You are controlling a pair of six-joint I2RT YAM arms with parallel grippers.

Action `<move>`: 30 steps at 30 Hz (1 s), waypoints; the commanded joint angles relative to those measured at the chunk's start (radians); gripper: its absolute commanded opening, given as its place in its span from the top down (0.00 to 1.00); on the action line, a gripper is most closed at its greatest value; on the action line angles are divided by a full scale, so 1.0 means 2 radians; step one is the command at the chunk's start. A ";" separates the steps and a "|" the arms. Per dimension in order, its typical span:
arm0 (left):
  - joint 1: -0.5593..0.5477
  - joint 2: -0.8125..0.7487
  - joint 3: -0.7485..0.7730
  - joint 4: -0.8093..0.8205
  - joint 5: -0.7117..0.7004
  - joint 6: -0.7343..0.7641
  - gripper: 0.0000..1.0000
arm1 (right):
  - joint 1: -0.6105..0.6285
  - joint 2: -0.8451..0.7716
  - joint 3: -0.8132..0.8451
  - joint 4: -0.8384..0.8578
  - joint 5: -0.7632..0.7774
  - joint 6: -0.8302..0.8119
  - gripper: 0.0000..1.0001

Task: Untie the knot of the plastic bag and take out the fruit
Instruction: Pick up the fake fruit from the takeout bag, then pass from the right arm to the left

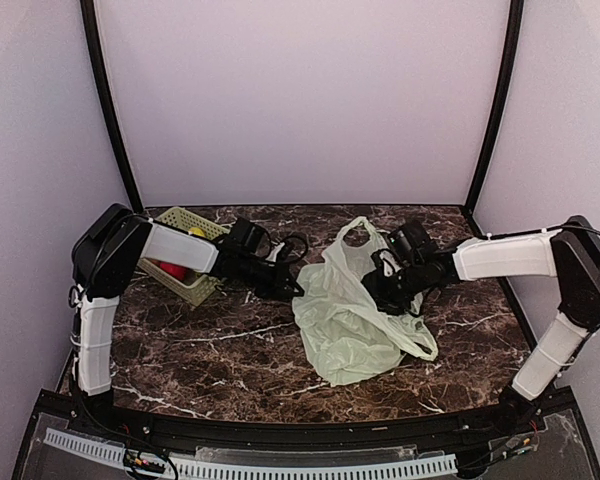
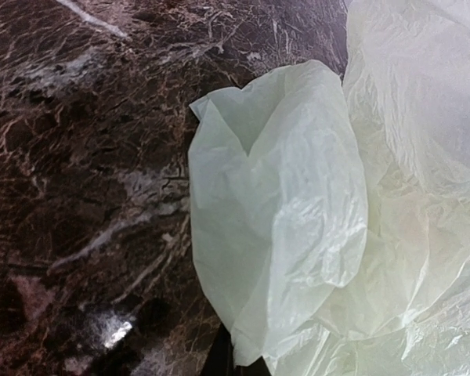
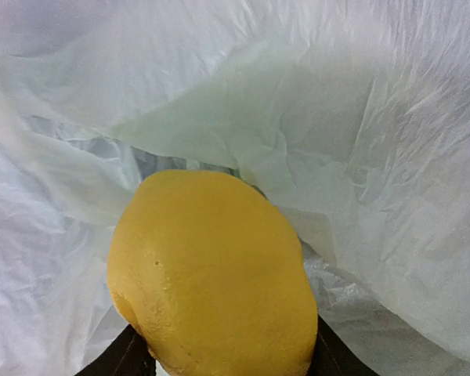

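Soft even light — wrist views slightly blurred.

plastic bag mid-table, basket far left, tabletop open in front

The dark brown, white-veined marble-patterned tabletop is enclosed by plain pale lilac walls; black curved poles stand at the rear corners.

The plastic bag is thin, translucent pale green film, crinkled all over and softly glossy where its folds catch the light. The fruit has a yellow, matt skin, finely pitted. The desk looks like polished dark brown marble with white veins, glossy with glare. At its ten o'clock, the basket is rigid, perforated pale plastic.
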 commanded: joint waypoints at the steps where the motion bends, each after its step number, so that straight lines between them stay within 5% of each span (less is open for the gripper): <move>1: 0.011 -0.040 -0.017 -0.005 -0.014 0.006 0.99 | -0.003 -0.079 -0.014 0.047 0.013 -0.010 0.63; 11: 0.015 -0.088 -0.018 -0.044 -0.065 0.056 0.94 | -0.005 -0.190 -0.041 0.118 0.004 -0.034 0.62; 13: 0.014 -0.108 -0.023 -0.054 -0.090 0.068 0.81 | -0.006 -0.203 -0.046 0.133 -0.008 -0.045 0.62; 18: 0.014 -0.185 -0.059 -0.063 -0.181 0.086 0.31 | -0.005 -0.224 -0.052 0.171 -0.045 -0.077 0.61; 20: 0.015 -0.226 -0.081 -0.063 -0.217 0.090 0.22 | -0.005 -0.226 -0.049 0.180 -0.074 -0.092 0.61; 24: 0.014 -0.308 -0.109 -0.062 -0.222 0.081 0.14 | -0.005 -0.226 -0.041 0.200 -0.118 -0.105 0.60; 30: -0.021 -0.371 -0.112 -0.002 -0.110 -0.018 0.13 | 0.014 -0.201 -0.012 0.203 -0.141 -0.131 0.58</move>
